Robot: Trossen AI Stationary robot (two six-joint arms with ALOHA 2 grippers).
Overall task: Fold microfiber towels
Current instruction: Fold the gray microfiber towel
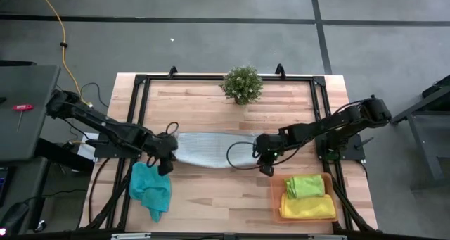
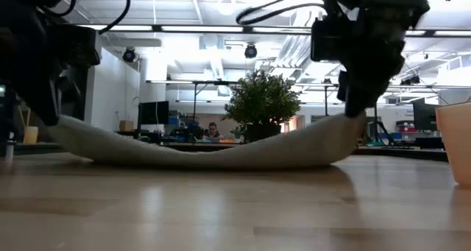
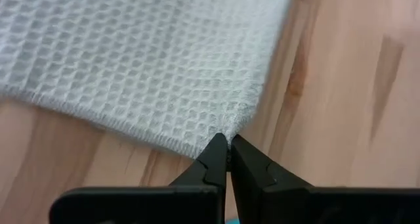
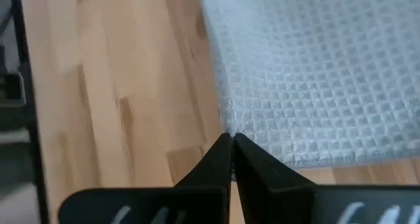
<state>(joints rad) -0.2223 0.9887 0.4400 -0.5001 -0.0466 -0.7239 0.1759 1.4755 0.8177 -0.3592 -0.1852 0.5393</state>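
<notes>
Wooden desk [image 1: 211, 191] bearing the grey towel [image 1: 207, 147], mid-desk. Left claw [image 3: 228, 147] and right claw [image 4: 231, 144] each pinching a near corner (middle sagging). Probably starting the fold; next, carrying both corners across evenly.

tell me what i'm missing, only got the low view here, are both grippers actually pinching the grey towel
Observer: Yes. The left gripper is shut on a corner of the grey towel.
Operator: and the right one
Observer: The right gripper is shut on the corner at the towel's other end.
Operator: anything folded yet
Observer: A lime green towel lies on a yellow towel in the orange tray; a teal towel lies crumpled by the left arm.
</notes>
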